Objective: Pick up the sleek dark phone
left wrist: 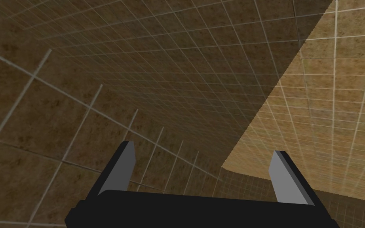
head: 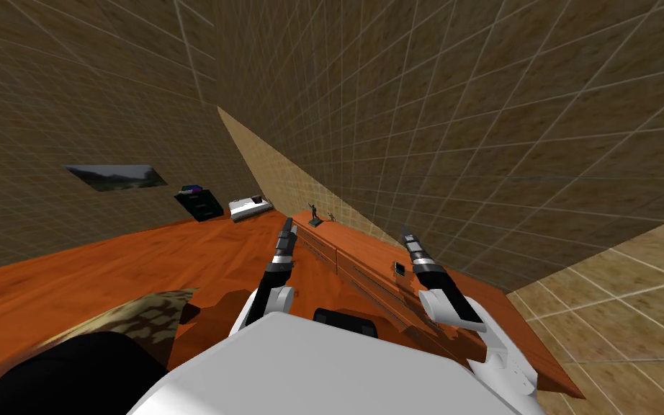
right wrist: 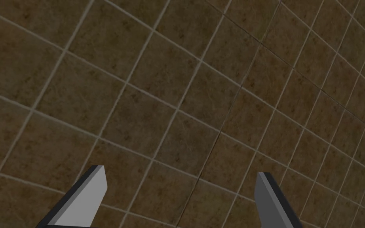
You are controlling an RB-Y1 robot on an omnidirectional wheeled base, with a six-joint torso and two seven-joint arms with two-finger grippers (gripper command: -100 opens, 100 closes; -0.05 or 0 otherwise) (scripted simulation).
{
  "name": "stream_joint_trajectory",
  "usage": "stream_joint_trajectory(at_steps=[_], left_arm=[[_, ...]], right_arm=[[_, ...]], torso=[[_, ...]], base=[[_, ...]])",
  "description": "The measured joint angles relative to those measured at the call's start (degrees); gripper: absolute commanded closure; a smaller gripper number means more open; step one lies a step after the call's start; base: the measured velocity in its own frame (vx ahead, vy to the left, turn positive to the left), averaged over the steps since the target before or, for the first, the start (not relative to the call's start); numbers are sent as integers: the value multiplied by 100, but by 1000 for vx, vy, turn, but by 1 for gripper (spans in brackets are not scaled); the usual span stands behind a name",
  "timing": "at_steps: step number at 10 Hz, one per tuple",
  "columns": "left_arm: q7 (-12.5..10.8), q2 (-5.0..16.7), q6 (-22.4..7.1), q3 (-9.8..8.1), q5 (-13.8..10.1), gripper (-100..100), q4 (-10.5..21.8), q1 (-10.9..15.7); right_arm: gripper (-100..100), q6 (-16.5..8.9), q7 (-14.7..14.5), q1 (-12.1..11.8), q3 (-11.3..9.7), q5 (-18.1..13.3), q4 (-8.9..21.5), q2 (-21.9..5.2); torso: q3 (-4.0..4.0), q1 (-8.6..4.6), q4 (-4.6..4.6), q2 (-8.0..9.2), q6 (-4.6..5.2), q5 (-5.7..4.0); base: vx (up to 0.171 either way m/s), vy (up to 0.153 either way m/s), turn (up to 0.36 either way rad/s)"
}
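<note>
Table [head: 366, 268], long and orange, runs from near right to far left ahead of me. Both pincers are empty, blades wide apart, aimed up at the wall [right wrist: 177, 79]: L pincer [head: 289, 222] by the table's left edge, R pincer [head: 405, 232] over its right. Small dark phone [head: 399, 269] lies flat on the tabletop just left of the R forearm [head: 435, 281], nearer me than the R tips; long axis too small to tell. R arm's closer, I'd say; needs pulling back & tipping down.

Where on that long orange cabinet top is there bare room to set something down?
The cabinet top is bare between the small figurines at its far end and the dark phone. It is crowded only around those, mostly at the figurine end.
</note>
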State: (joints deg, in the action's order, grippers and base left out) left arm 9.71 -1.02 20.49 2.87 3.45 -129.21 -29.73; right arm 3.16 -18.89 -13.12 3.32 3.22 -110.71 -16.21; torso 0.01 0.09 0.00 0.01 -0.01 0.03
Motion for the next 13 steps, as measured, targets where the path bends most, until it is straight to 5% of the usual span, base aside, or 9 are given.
stream_joint_trajectory(at_steps=[13], left_arm=[[0,1,0,-1,0,0,0,0]], right_arm=[[-100,-1547,-1339,859,-22,648,2123,-601]], torso=[[1,-19,1,1,3,-4]], base=[[3,-4,136]])
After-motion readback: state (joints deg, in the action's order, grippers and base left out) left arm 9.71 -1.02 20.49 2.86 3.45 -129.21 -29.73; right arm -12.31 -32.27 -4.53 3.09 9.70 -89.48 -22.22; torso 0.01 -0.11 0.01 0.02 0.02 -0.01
